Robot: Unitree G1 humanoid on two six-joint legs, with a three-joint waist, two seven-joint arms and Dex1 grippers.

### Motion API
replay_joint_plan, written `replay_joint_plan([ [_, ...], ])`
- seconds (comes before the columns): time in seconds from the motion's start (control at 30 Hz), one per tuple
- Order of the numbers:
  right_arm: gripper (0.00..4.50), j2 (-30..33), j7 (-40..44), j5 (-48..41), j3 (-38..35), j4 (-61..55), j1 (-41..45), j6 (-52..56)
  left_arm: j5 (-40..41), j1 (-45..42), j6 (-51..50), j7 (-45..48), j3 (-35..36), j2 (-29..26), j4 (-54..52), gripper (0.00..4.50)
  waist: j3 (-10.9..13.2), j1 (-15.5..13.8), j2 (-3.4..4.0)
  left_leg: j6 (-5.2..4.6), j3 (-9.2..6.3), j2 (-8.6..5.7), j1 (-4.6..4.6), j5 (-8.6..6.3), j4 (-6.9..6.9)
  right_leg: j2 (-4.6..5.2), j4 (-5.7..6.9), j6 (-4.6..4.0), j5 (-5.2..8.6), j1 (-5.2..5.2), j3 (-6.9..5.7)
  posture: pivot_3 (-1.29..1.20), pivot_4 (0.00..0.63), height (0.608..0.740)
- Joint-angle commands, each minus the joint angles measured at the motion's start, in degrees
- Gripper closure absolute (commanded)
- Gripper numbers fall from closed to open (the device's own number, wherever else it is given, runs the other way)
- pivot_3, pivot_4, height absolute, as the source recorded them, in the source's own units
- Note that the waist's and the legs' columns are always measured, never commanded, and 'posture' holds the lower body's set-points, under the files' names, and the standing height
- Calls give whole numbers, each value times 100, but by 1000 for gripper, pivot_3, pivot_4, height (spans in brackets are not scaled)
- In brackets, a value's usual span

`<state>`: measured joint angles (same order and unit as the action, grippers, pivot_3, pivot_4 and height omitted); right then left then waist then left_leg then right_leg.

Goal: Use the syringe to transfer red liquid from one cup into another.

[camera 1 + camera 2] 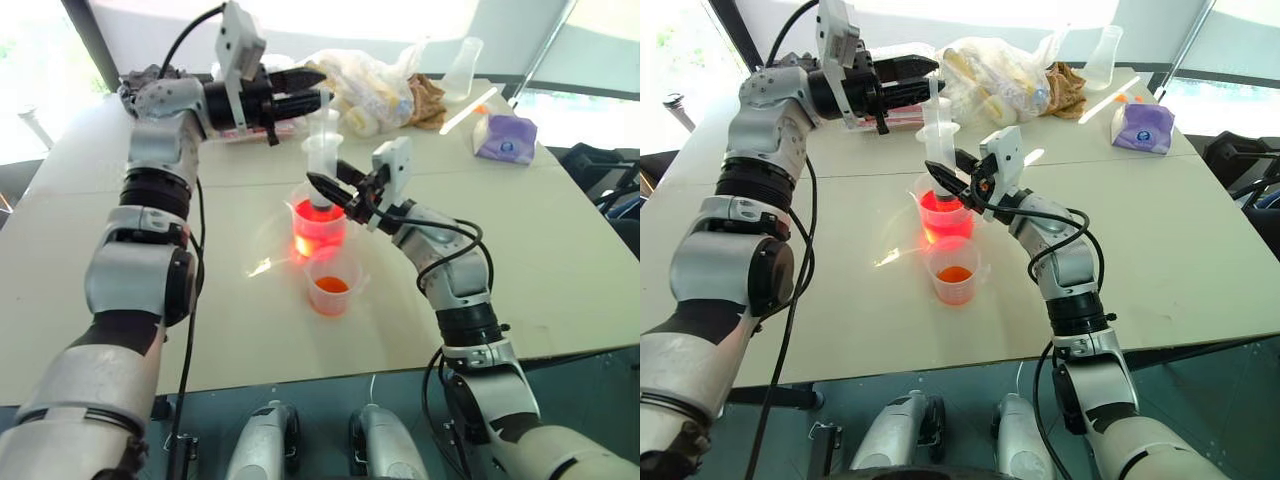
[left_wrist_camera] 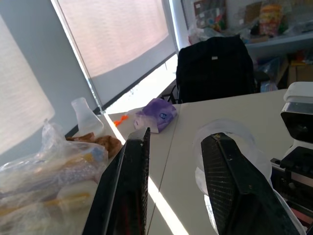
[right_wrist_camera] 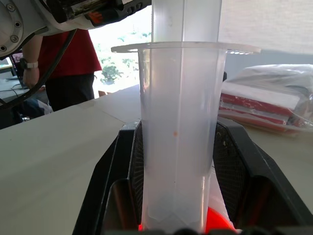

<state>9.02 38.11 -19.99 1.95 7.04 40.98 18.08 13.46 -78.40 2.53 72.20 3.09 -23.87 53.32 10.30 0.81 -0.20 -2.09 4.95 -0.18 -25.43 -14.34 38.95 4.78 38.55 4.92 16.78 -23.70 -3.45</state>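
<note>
The clear syringe (image 1: 323,158) stands upright with its lower end in the tall spouted cup (image 1: 300,212), which holds glowing red liquid (image 1: 318,236). My right gripper (image 1: 326,190) is shut on the syringe barrel (image 3: 178,122), a black finger (image 3: 124,161) pressing on each side. My left gripper (image 1: 316,90) lies level, pointing right, beside and slightly above the plunger top (image 1: 323,118). Its fingers (image 2: 132,176) stand open with nothing between them, and the plunger's white disc (image 2: 244,134) lies just past them. The shorter plain cup (image 1: 336,264) stands in front of the tall one with a little orange-red liquid (image 1: 331,285).
At the table's far side lie a crumpled plastic bag (image 1: 372,88) of goods, a clear flask (image 1: 460,68), a white stick (image 1: 465,112) and a purple tissue packet (image 1: 505,136). A person in a red shirt (image 3: 73,58) stands past the table. A black chair (image 2: 215,68) sits behind it.
</note>
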Motion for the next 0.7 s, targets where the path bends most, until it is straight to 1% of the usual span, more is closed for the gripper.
replay_joint_plan([
  [0.03, 3004, -19, -86, -140, -86, -318, 423, 87, 84, 29, -159, 98, 80, -247, -506, 2135, 0, 10, 0, 0, 0, 0, 0, 0, 1, 0, 1, 0, 0, 0, 1, 0, 150, 740],
  [0.2, 3004, 52, -222, -275, -295, -447, 666, 232, 292, 440, -996, 458, 95, -770, -1082, 2135, 0, 24, 0, 0, -1, 1, 1, 0, 3, 1, 10, 0, 0, -1, 1, 0, 150, 740],
  [0.27, 3004, 88, -285, -319, -371, -462, 732, 248, 230, 874, -1290, 804, -90, -1162, -1529, 2135, 0, 29, 0, 0, -1, 1, 2, 0, 3, 0, 12, 0, 0, -1, 2, 0, 150, 740],
  [0.33, 3004, 117, -327, -345, -416, -510, 750, 264, 227, 1240, -1549, 909, -117, -1469, -1873, 2135, 0, 25, 0, 0, -1, 2, 3, 0, 3, 0, 16, 0, 0, -2, 2, 0, 150, 740],
  [0.4, 3004, 135, -354, -376, -434, -591, 724, 301, 410, 1445, -1809, 603, 122, -1564, -2128, 2135, 0, 5, 0, 0, -4, 2, 2, 0, 6, 0, 32, 0, 0, -2, 3, 0, 150, 740],
  [0.5, 3004, 149, -388, -421, -440, -687, 686, 356, 933, 1782, -2588, 267, 560, -1655, -2793, 2135, 1, -16, -2, -4, -10, 1, -4, -2, 18, 14, 36, 0, 0, -1, 3, 0, 150, 740],
  [0.57, 3004, 151, -411, -434, -459, -685, 675, 370, 1239, 2119, -3066, -61, 803, -1634, -3418, 2135, 1, -8, -2, -7, -10, -1, -4, -4, 19, 20, 37, 0, 0, 1, 3, 0, 150, 740],
  [0.7, 3004, 232, -456, -513, -568, -726, 750, 452, 1515, 2745, -3511, -782, 1070, -1537, -4446, 2135, 1, 5, -2, -7, -11, -1, 6, -5, 18, 23, 43, 0, 0, 5, 4, 0, 150, 740],
])
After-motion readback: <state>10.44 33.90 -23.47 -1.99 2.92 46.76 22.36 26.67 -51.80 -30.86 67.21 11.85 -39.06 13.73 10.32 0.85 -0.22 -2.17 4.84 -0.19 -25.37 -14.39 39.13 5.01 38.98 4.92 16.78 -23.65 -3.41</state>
